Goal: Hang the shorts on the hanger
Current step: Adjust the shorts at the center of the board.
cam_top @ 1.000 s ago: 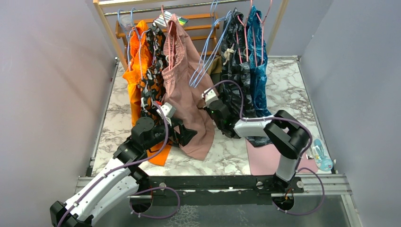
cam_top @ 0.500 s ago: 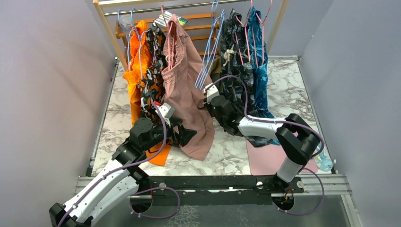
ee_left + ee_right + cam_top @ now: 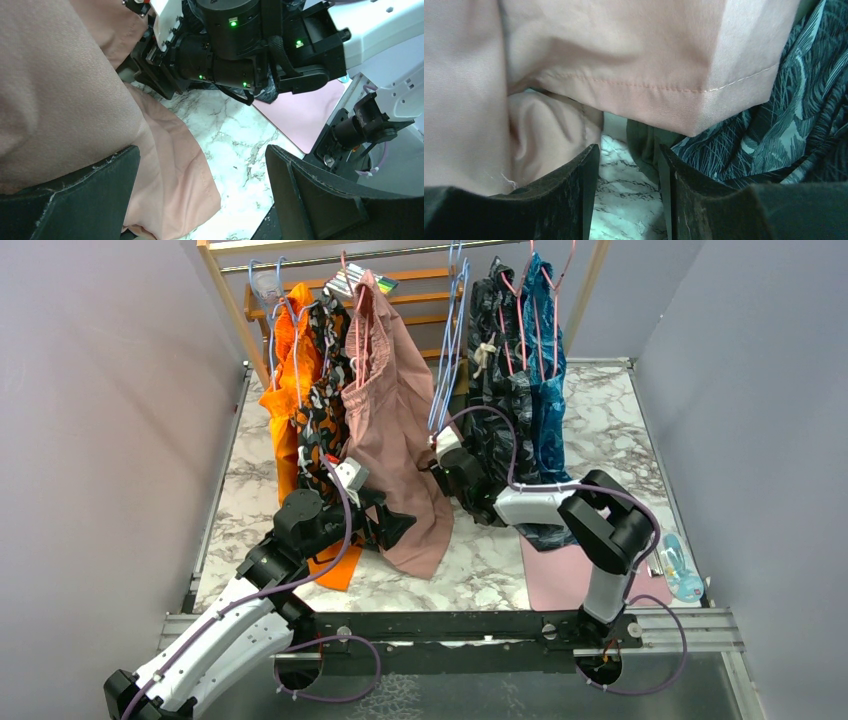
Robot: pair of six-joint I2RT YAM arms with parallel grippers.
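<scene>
The left arm (image 3: 215, 635) and right arm (image 3: 527, 506) share one build: white shells on the long links and black, rounded joint housings. A thin lilac cable (image 3: 352, 525) loops along each. Small green lights (image 3: 233, 23) glow on the right arm's black wrist section. The left gripper (image 3: 202, 195) has broad black fingers (image 3: 320, 200) with scuffed, seemingly fraying edges.
</scene>
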